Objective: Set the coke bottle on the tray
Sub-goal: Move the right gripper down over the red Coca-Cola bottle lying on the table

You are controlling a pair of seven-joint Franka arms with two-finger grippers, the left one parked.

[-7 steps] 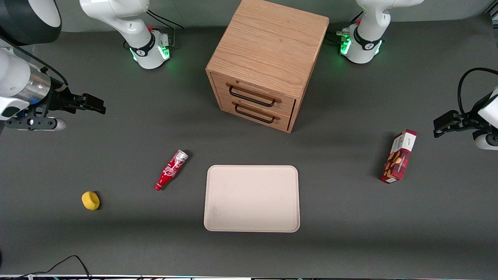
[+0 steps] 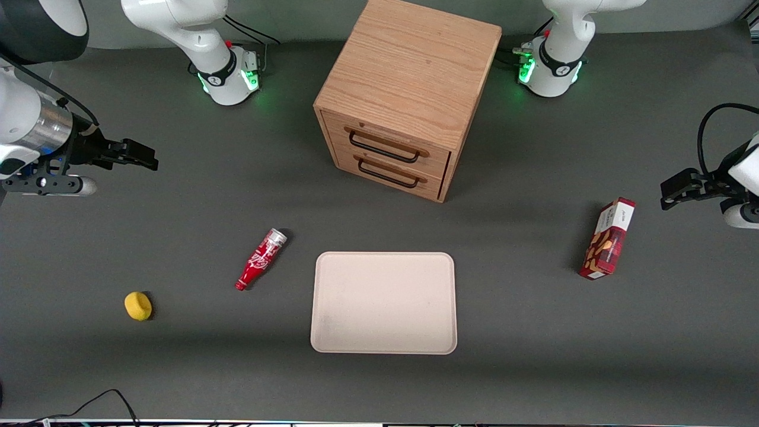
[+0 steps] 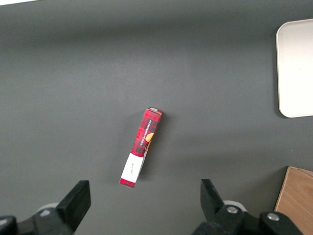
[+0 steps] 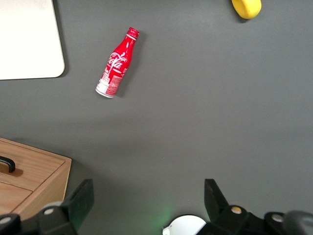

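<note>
Currently the coke bottle (image 2: 261, 260) is lying on its side on the dark grey table (image 2: 533, 332), just beside the tray (image 2: 384, 302) but not touching it, on the side toward the working arm's end of the table. Its red-capped neck is pointing toward the front camera and its silvery base is pointing away from that camera, so the bottle is sitting at a slant. The white script on its red body is showing clearly in the right wrist view (image 4: 117, 62).

The tray is resting flat on the table in front of the wooden drawer cabinet (image 2: 409, 95), nearer to the front camera than the cabinet, and nothing is lying on it. One rounded corner of it is showing in the right wrist view (image 4: 29, 44).

The gripper (image 2: 142, 155) is hanging in the air well apart from the bottle, toward the working arm's end of the table and farther from the front camera than the bottle. Its two black fingers (image 4: 83, 198) are standing spread wide, with nothing between them.

A small yellow object (image 2: 138, 306) is sitting on the table nearer to the front camera than the bottle and farther toward the working arm's end. A red-and-white snack box (image 2: 608, 239) is lying toward the parked arm's end of the table, well apart from the tray.
</note>
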